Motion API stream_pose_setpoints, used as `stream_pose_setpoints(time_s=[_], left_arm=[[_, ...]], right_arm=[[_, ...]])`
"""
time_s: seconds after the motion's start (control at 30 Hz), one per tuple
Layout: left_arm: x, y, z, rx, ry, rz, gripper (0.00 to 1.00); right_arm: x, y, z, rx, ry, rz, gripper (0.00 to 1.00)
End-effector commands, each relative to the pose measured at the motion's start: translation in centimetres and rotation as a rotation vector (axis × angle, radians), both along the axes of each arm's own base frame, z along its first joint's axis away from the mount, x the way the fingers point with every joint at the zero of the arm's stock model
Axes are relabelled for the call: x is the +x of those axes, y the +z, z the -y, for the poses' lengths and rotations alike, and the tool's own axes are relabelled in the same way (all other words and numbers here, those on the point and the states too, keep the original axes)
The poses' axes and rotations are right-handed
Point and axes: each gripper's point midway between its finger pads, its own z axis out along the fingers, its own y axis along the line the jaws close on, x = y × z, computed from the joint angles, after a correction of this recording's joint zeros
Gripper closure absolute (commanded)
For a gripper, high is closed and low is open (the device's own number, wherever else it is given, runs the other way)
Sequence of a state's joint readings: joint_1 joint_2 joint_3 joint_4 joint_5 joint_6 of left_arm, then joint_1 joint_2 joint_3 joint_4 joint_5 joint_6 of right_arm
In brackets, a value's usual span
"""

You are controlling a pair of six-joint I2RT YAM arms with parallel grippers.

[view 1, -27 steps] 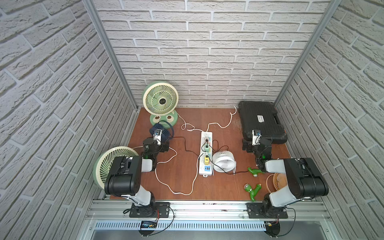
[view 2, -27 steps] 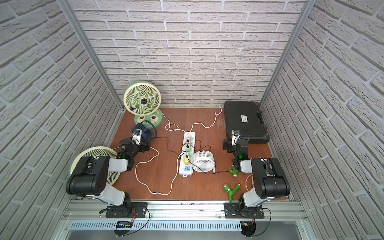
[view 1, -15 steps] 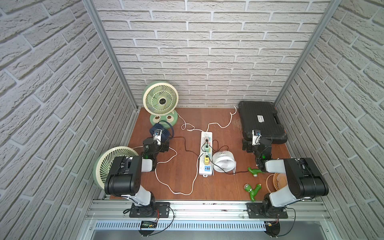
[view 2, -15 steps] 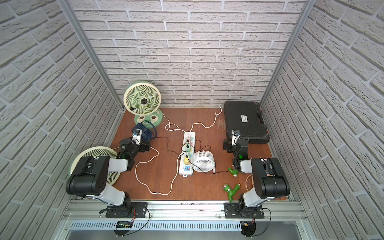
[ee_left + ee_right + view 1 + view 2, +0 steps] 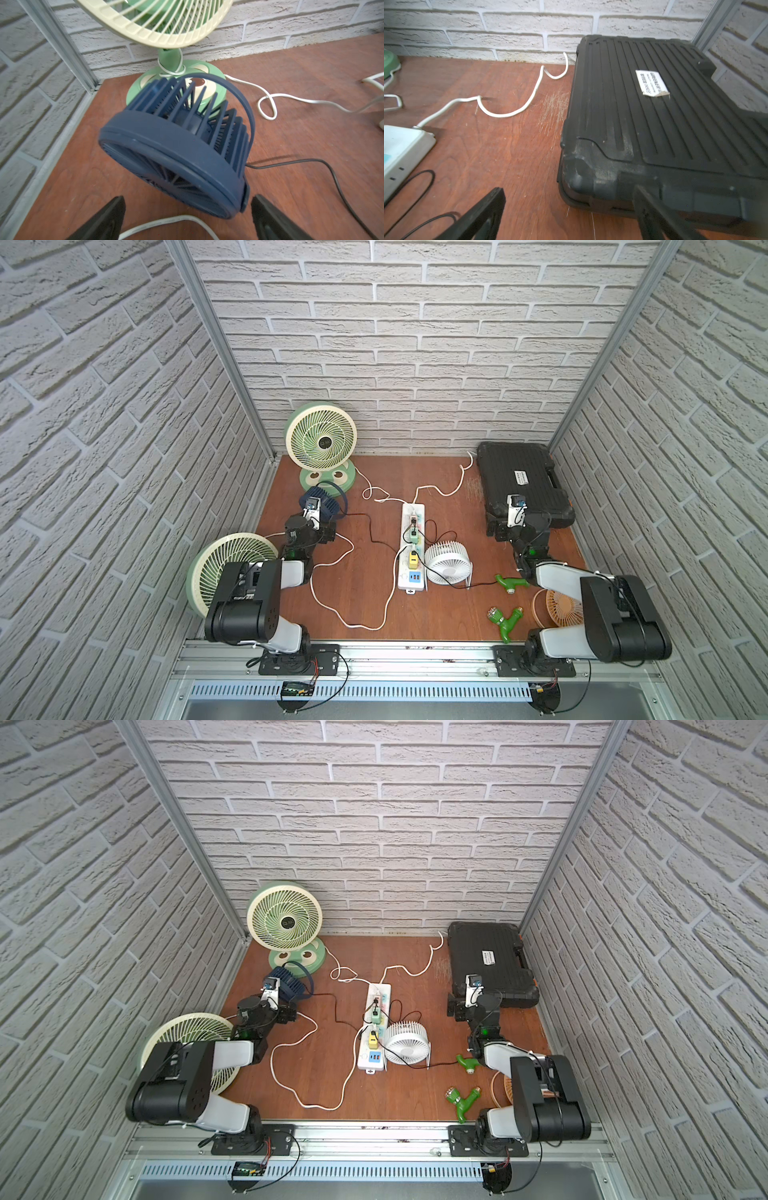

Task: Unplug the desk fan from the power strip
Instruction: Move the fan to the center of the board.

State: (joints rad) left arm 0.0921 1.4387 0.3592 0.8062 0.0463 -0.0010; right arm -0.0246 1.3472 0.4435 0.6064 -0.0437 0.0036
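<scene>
The power strip (image 5: pixel 412 547) lies in the middle of the table (image 5: pixel 361 585), lengthwise away from the robot, with plugs (image 5: pixel 414 535) in its sockets. The white fan (image 5: pixel 448 563) stands just beside it on the right, near the USB end. The left gripper (image 5: pixel 188 200) — jaws spread wide, holding nothing — sits just before the blue fan (image 5: pixel 176 153) at the table's left. The right gripper (image 5: pixel 569 190), also spread and empty, is at the near corner of the black case (image 5: pixel 675 124) — well apart from the strip.
</scene>
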Motion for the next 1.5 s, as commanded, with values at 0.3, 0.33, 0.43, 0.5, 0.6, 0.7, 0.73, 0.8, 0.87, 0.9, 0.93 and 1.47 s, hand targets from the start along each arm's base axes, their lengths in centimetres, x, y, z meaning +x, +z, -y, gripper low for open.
stream_pose_setpoints(time_s=[0.3,0.33,0.43,0.5,0.6,0.7,0.73,0.8,0.87,0.9,0.93,1.47], left_arm=[[-5.1,12.1,1.7,-0.07,0.163,0.195,0.02],[-5.6,12.6,2.2,-0.088,0.155,0.192,0.02],[-6.7,13.6,4.6,-0.16,0.084,0.174,0.02],[-7.2,13.4,6.3,-0.215,0.018,0.126,0.02],[-7.7,12.6,8.5,-0.317,-0.068,0.044,0.02],[-8.1,11.5,10.2,-0.394,-0.14,-0.013,0.02],[-8.2,11.1,10.8,-0.42,-0.164,-0.023,0.02],[-8.4,10.5,11.6,-0.455,-0.199,-0.038,0.02],[-8.6,10.0,12.0,-0.471,-0.216,-0.051,0.02],[-8.7,9.8,12.1,-0.475,-0.221,-0.056,0.02],[-8.8,9.6,12.2,-0.479,-0.226,-0.061,0.02],[-9.8,6.8,12.8,-0.518,-0.245,-0.13,0.02]], right_arm=[[-1.8,9.1,-11.2,0.113,0.301,-0.212,0.0],[-2.2,9.4,-12.3,0.122,0.326,-0.234,0.0],[-3.5,10.6,-15.8,0.148,0.403,-0.272,0.0],[-4.5,11.0,-18.2,0.189,0.442,-0.309,0.0],[-6.4,11.1,-21.3,0.227,0.5,-0.393,0.0],[-8.7,10.6,-24.6,0.24,0.549,-0.451,0.0],[-9.5,10.3,-25.5,0.245,0.56,-0.468,0.0],[-10.8,9.5,-26.5,0.233,0.546,-0.503,0.0],[-12.2,8.8,-27.1,0.238,0.529,-0.53,0.0],[-12.8,8.4,-27.4,0.256,0.515,-0.546,0.01],[-13.4,7.9,-27.5,0.278,0.498,-0.568,0.05],[-16.5,0.2,-27.4,0.161,0.276,-0.645,0.13]])
